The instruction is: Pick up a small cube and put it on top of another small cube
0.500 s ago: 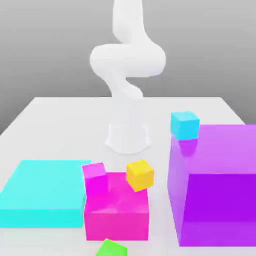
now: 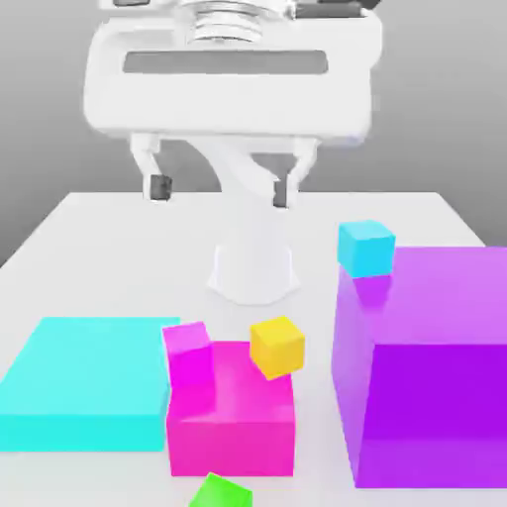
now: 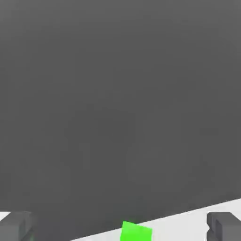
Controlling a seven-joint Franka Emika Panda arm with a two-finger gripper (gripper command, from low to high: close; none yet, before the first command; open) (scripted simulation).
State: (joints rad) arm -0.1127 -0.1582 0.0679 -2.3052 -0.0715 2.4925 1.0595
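Observation:
The small bright green cube (image 2: pixel 220 492) lies on the white table in front of the big magenta block, cut off by the exterior view's lower edge. In the hand view the green cube (image 3: pixel 136 231) sits at the table's edge. My gripper (image 2: pixel 220 190) hangs high above the table, far out from the arm's base, at the green cube's end. It is open, with nothing between its two dark fingertips (image 2: pixel 158 186). In the hand view the gripper (image 3: pixel 120 228) shows as two grey fingertips (image 3: pixel 225 225) standing wide apart.
A small yellow cube (image 2: pixel 276 347) and a small magenta cube (image 2: pixel 188 352) rest on top of the big magenta block (image 2: pixel 233 421). A flat cyan slab (image 2: pixel 84 381) lies at the exterior view's left. A tall purple block (image 2: pixel 426 366) stands at the right, a small cyan cube (image 2: pixel 365 248) at its far corner.
The hand has come into the top of the exterior view, where before I saw just the arm's white links. None of the cubes or blocks has moved.

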